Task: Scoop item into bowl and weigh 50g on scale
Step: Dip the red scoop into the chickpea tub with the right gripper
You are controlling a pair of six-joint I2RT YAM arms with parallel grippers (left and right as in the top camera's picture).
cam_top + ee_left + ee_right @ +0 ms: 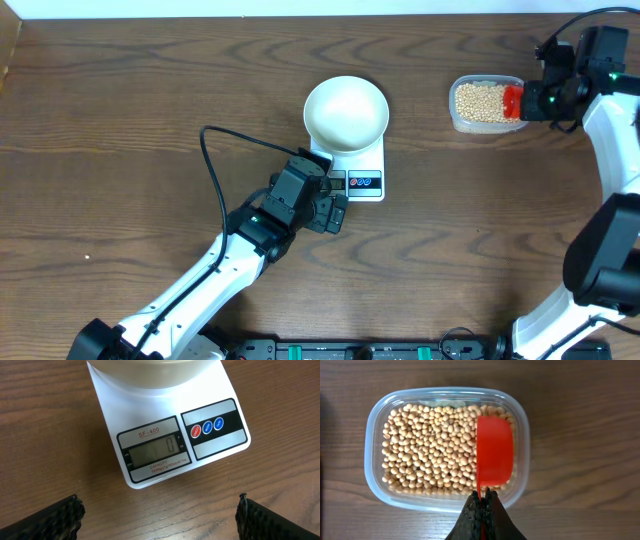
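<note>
The white bowl point(346, 111) stands empty on the white scale point(364, 168); its display point(155, 452) reads zero. My left gripper point(335, 203) is open just in front of the scale, its fingers point(52, 520) wide apart over bare table. Pale-tan beans point(432, 450) fill a clear plastic tub point(486, 104) at the back right. My right gripper point(484, 497) is shut on the handle of a red scoop point(494, 456), whose cup sits in the right end of the tub among the beans. In the overhead view the scoop point(513, 101) shows at the tub's right end.
The scale has three round buttons point(207, 427), one red and two blue, right of the display. A black cable point(215, 150) loops over the table left of the scale. The wooden table point(120, 120) stretches out to the left.
</note>
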